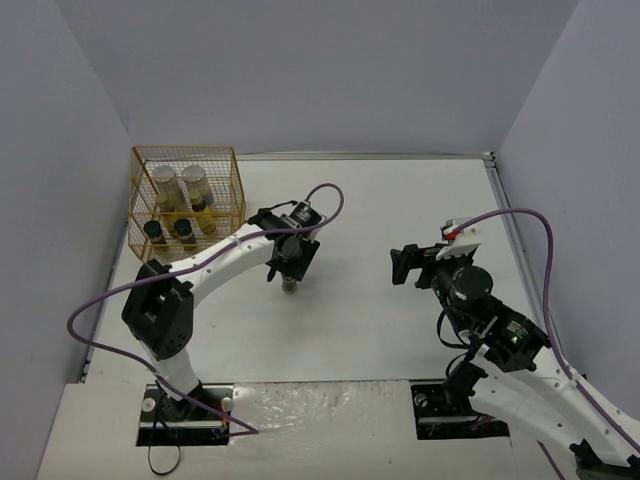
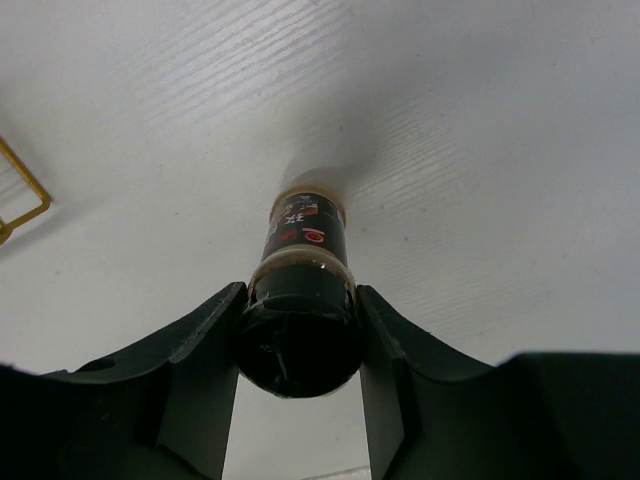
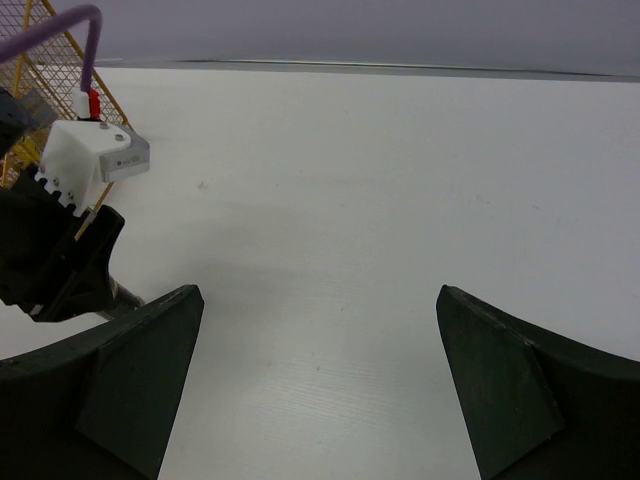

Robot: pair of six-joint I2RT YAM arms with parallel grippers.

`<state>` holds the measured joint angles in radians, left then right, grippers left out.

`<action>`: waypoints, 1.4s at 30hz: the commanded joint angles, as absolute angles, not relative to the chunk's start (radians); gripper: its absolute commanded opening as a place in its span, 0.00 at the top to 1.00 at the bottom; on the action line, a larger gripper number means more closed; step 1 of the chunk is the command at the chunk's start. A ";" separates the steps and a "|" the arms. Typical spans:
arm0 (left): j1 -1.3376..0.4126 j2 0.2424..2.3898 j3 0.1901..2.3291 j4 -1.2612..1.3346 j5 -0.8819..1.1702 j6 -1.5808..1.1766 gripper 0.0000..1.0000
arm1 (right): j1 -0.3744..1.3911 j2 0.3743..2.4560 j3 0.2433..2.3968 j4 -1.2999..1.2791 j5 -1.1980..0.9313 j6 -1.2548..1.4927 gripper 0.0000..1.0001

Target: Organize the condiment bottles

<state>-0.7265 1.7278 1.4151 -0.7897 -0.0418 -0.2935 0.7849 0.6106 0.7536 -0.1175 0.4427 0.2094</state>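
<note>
Left wrist: left pincer [image 2: 300,297] clamps one dark jar [image 2: 306,240].

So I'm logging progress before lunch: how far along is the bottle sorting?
Mostly done: the yellow wire basket holds two silver-lidded jars, two short dark jars and at least one yellow bottle. In hand: the left pincer is closed around a black-lidded jar lifted off the table. Left: moving that jar into the basket. The right pincer is open and empty; no other loose bottles show.
</note>
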 commanded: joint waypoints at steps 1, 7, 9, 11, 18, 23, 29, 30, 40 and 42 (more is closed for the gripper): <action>-0.709 1.538 1.581 -0.935 -0.085 -0.304 0.96 | 0.778 0.614 0.761 -0.054 0.470 0.213 0.00; -0.527 1.435 1.685 -1.034 -0.077 -0.309 0.96 | 0.778 0.618 0.764 -0.052 0.460 0.213 0.00; -0.420 1.427 1.708 -1.038 -0.069 -0.300 0.97 | 0.778 0.628 0.765 -0.052 0.450 0.212 0.00; -0.342 1.426 1.719 -1.018 -0.035 -0.282 0.97 | 0.778 0.634 0.768 -0.052 0.441 0.212 0.00; -0.206 1.487 1.733 -0.942 -0.011 -0.256 0.97 | 0.777 0.625 0.766 -0.052 0.426 0.217 0.00; -0.165 1.529 1.730 -0.910 -0.030 -0.244 0.97 | 0.778 0.620 0.755 -0.054 0.422 0.219 0.00; -0.133 1.583 1.692 -0.876 -0.028 -0.243 0.98 | 0.778 0.611 0.752 -0.054 0.421 0.222 0.00; -0.133 1.587 1.675 -0.869 -0.026 -0.246 0.98 | 0.778 0.611 0.751 -0.054 0.422 0.222 0.00; -0.133 1.625 1.547 -0.771 -0.012 -0.287 0.95 | 0.776 0.624 0.745 -0.052 0.422 0.223 0.00; -0.133 1.641 1.537 -0.759 -0.010 -0.296 0.93 | 0.777 0.627 0.743 -0.052 0.422 0.225 0.00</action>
<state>-0.1361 1.6442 1.5289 -0.8460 -0.0151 -0.2689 0.7841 0.6111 0.7495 -0.1173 0.4187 0.2131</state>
